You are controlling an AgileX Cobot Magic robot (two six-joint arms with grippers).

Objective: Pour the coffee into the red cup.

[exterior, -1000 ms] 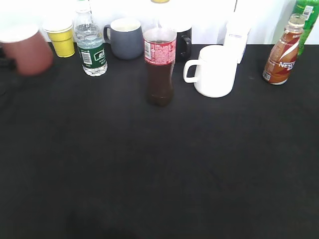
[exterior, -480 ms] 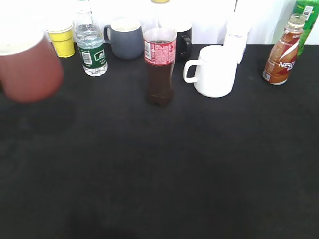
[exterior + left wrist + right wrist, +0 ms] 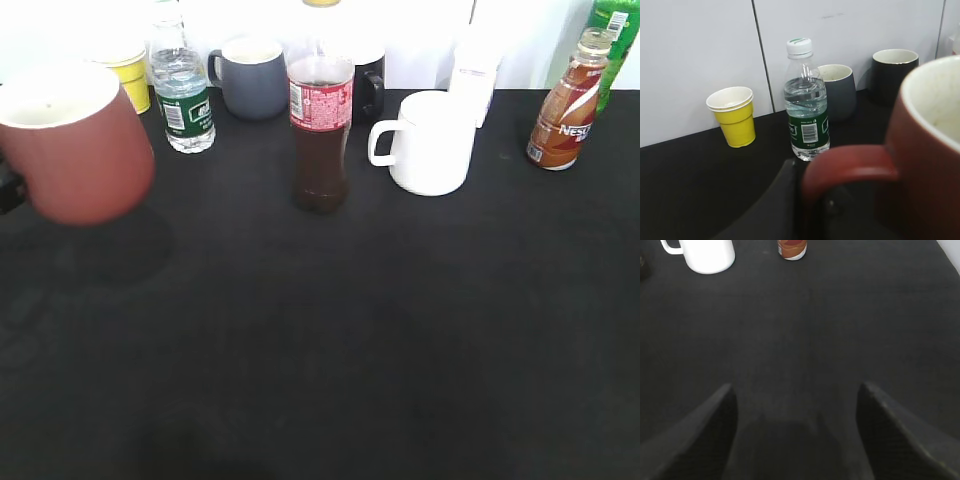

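The red cup (image 3: 75,140) hung above the tabletop (image 3: 350,330) at far left, its handle (image 3: 850,165) gripped by the left jaws. The right gripper (image 3: 796,405) hovered with jaws spread wide and empty. The coffee bottle (image 3: 565,100) stood far right, its label reading "NES". A red-labelled cola bottle (image 3: 320,130) stood mid-table beside a white mug (image 3: 430,142).

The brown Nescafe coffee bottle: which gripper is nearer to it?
Right. The right gripper faces the brown Nescafe coffee bottle across bare cloth; the left gripper holds the red mug far left.
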